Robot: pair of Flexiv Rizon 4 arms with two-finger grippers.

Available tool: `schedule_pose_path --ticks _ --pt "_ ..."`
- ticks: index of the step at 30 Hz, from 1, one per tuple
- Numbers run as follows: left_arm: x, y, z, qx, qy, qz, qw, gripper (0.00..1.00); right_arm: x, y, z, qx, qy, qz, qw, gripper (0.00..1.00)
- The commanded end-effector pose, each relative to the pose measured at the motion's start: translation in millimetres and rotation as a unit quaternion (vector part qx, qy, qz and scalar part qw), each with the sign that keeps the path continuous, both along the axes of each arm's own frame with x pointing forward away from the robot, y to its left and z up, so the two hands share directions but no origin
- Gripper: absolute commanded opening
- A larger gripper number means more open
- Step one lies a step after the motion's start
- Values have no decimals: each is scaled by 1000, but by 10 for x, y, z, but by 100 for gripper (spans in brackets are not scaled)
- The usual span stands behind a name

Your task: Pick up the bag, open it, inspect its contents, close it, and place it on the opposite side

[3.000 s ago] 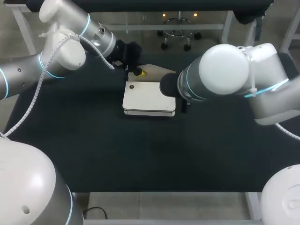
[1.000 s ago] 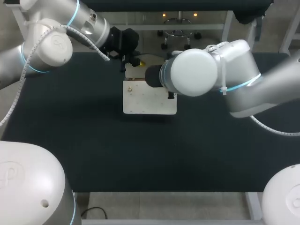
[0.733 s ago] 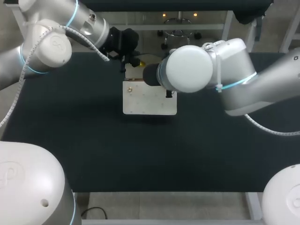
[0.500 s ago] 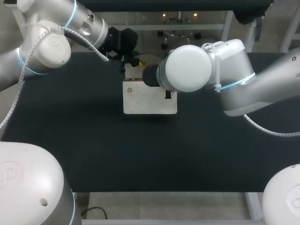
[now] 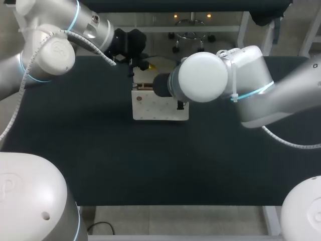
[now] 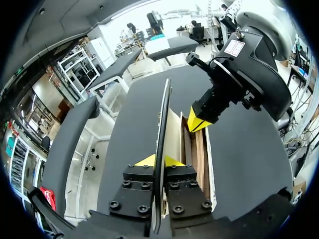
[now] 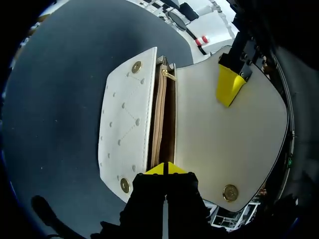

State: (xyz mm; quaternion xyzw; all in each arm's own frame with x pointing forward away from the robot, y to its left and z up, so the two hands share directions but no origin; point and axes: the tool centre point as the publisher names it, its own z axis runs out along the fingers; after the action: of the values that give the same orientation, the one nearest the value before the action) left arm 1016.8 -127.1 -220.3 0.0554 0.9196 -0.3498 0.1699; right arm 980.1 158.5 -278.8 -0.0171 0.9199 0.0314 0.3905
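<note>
- Holding the flap [image 6: 163, 114] away from the front of the bag, the left gripper [image 6: 158, 160] presses one yellow tip on each side of it. This grip keeps the flap from dropping back over the opening.
- The right gripper [image 7: 164, 168] sits at one end of the bag's mouth. Its two tips are close together and seem to pinch the edge there. This most likely keeps the bag [image 5: 159, 106] from sliding or tipping while the flap is pulled back.
- The bag is white. It is on the black table [image 5: 100, 155], near the middle and a bit toward the far edge.
- With the flap back, the mouth is open and the brown inside [image 7: 164, 119] shows. This looks like the step of looking into the bag. Only brown walls can be seen in there.
- Round gold snaps [image 7: 135, 66] sit on the bag's front, and one more sits on the flap. They are well apart, so the bag is not shut.
- In the head view, the right arm's big white elbow [image 5: 203, 78] hangs over the far part of the bag. It hides the right part of the mouth and the flap from above.
- Both grippers are near each other on one small bag. They could bump when the flap comes down.
- Closing the bag and moving it to the other side are not yet done.
</note>
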Motion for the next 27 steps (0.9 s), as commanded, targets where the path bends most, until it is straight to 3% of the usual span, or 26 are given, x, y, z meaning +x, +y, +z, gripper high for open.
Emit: schedule_pose_path --ticks 1,10,27 --pt "-20 5 23 -3 -4 1 1000 0 -79 -21 -32 1 -4 1 1000 0" --pt "-32 -7 83 -6 -14 -1 1000 0 -157 -3 -74 -3 1 4 1000 0" --pt "-84 -59 82 -1 -20 -9 1000 0 65 57 -18 7 -3 4 1000 0"
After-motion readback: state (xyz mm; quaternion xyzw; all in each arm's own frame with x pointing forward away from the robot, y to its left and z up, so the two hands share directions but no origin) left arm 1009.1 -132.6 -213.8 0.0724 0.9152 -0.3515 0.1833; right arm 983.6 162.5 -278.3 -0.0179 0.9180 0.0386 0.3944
